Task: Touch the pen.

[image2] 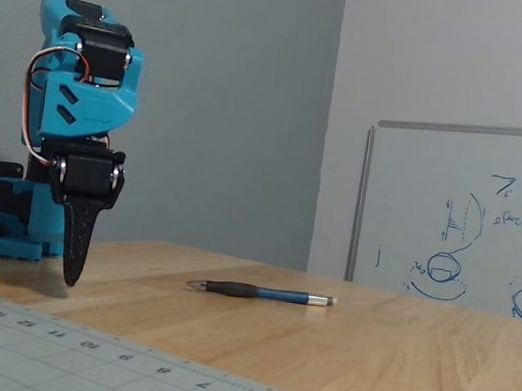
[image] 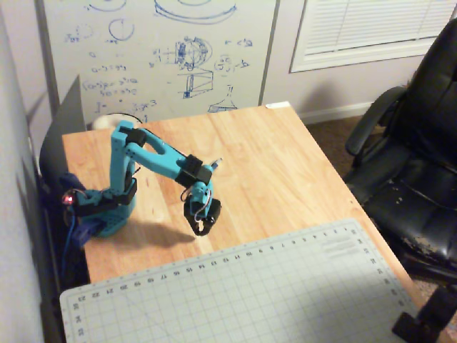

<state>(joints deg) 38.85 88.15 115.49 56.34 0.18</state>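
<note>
The pen (image2: 259, 293) lies flat on the wooden table (image2: 394, 352), dark grip and silvery tip to the left, bluish barrel to the right. In the high fixed view only a short silvery end of the pen (image: 217, 163) shows behind the arm's wrist. My gripper (image2: 70, 278) points straight down, its tip just above the table, well left of the pen and not touching it. In the high fixed view the gripper (image: 202, 227) hangs from the teal arm with its black fingers together and nothing between them.
A grey-green cutting mat (image: 235, 293) covers the table's near part. The arm's teal base (image: 107, 207) stands at the left. A whiteboard (image: 164, 50) leans behind the table, and a black office chair (image: 421, 157) stands to the right.
</note>
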